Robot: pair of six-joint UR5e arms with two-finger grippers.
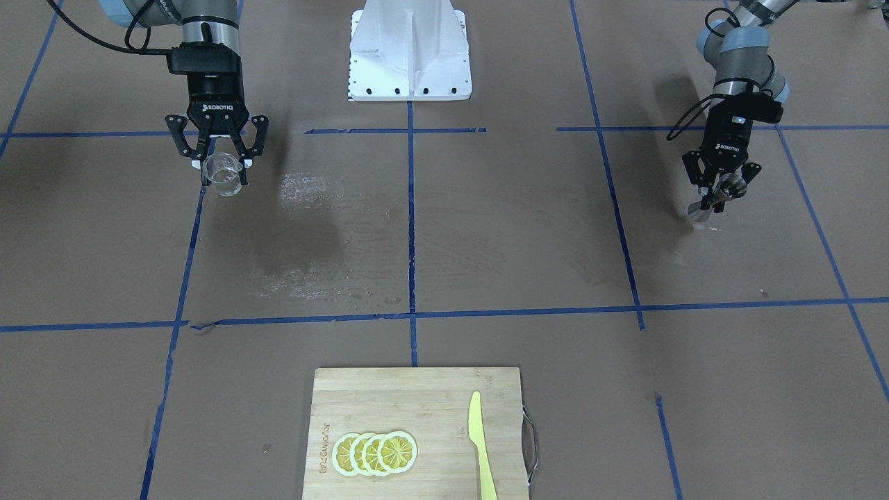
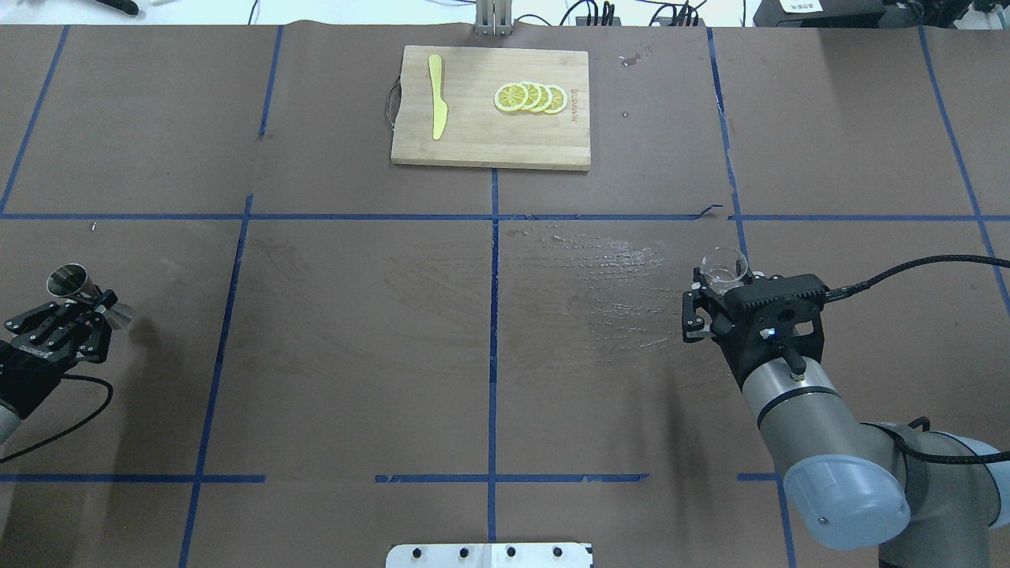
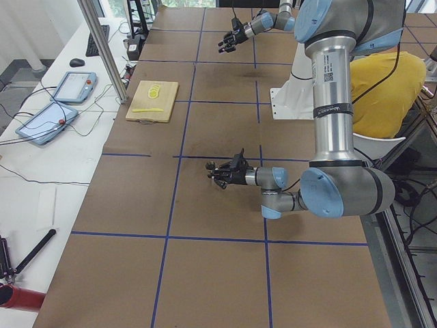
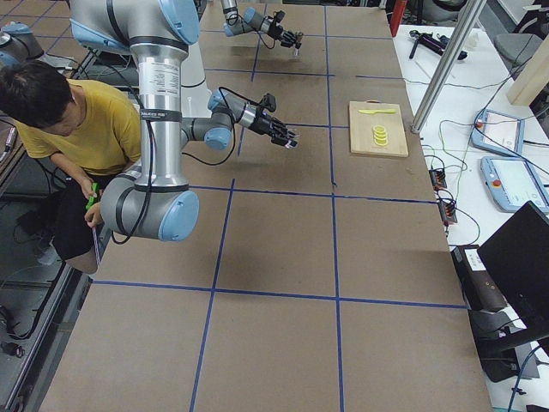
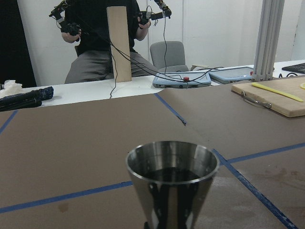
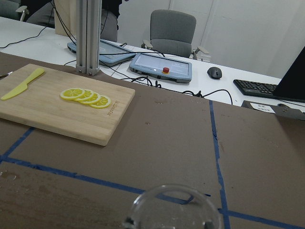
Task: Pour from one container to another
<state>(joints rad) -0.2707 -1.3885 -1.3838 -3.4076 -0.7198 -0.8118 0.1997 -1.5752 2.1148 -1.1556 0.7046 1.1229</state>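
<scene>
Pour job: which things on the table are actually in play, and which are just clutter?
In play:
- glass beaker, held by the right gripper
- steel jigger, held by the left gripper

Lying about:
- bamboo cutting board
- lemon slices on the board
- yellow knife on the board

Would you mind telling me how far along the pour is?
Done: the right gripper holds the beaker, the left gripper the jigger. In hand: both are held far apart, at opposite ends of the table. Left: set the jigger down, then the beaker.
</scene>
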